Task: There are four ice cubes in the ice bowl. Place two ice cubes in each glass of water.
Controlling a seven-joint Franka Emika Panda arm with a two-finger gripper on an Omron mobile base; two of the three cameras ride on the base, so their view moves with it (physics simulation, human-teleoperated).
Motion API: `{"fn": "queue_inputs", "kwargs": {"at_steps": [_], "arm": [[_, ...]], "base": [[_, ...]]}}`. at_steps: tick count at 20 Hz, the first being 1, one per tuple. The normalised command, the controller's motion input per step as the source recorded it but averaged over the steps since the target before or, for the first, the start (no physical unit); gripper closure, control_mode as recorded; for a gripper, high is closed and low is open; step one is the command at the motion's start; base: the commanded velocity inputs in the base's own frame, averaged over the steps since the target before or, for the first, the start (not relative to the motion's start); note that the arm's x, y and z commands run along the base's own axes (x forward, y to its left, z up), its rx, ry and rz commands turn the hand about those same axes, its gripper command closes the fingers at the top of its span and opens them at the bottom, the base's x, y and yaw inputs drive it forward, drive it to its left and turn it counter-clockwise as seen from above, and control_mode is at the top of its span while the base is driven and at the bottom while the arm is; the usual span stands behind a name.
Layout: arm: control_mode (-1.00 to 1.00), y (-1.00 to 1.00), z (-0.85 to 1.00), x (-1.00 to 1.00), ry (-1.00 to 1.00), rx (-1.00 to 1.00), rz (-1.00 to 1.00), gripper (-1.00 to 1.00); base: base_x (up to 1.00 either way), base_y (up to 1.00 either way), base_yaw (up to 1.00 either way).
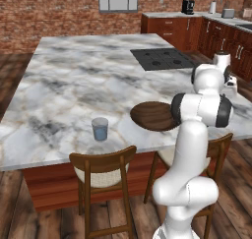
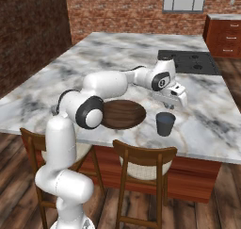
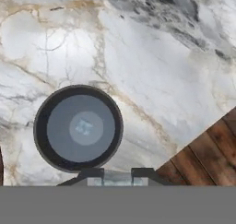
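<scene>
The wooden ice bowl [image 2: 123, 114] sits near the front edge of the marble tabletop [image 1: 74, 80] and serves as the landmark here. Its far side is hidden behind the arm's elbow in both base views, and the part of its inside that shows looks bare, so how many ice cubes are left in it cannot be told.

The dark glass [image 2: 165, 123] stands just beside the bowl on its right in the right base view. The pincer [image 2: 172, 102] hangs just beside it, a little above the rim. In the hand view this glass [image 3: 78, 128] is seen straight down, with a small pale square at its centre that looks like one ice cube [image 3: 84, 126] already inside. The fingertips [image 3: 92, 174] stand close together with a pale bluish block between them, so the pincer appears to be gripping a second ice cube [image 3: 117, 178], not yet let go.

The other glass [image 1: 100, 129], lighter and bluish, stands well apart from the bowl on its left in the left base view. Whether it holds any ice is too small to tell.

By my reading, the task is around its first half: the dark glass is about to get its second cube, and the lighter glass likely has its two to come.
</scene>
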Motion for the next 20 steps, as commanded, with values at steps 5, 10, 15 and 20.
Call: {"fn": "queue_inputs", "kwargs": {"at_steps": [5, 10, 15, 20], "arm": [[-1.0, -0.07, -0.05, -0.27, -0.19, 0.12, -0.16, 1.0], [-1.0, 0.09, -0.13, -0.18, -0.2, 0.08, -0.13, 1.0], [-1.0, 0.04, -0.33, 0.0, -0.05, 0.0, -0.12, 1.0], [-1.0, 0.03, -0.17, 0.01, 0.0, 0.0, -0.07, 1.0]], "base": [[0.0, 0.0, 0.0], [0.0, 0.0, 0.0], [0.0, 0.0, 0.0], [0.0, 0.0, 0.0]]}}
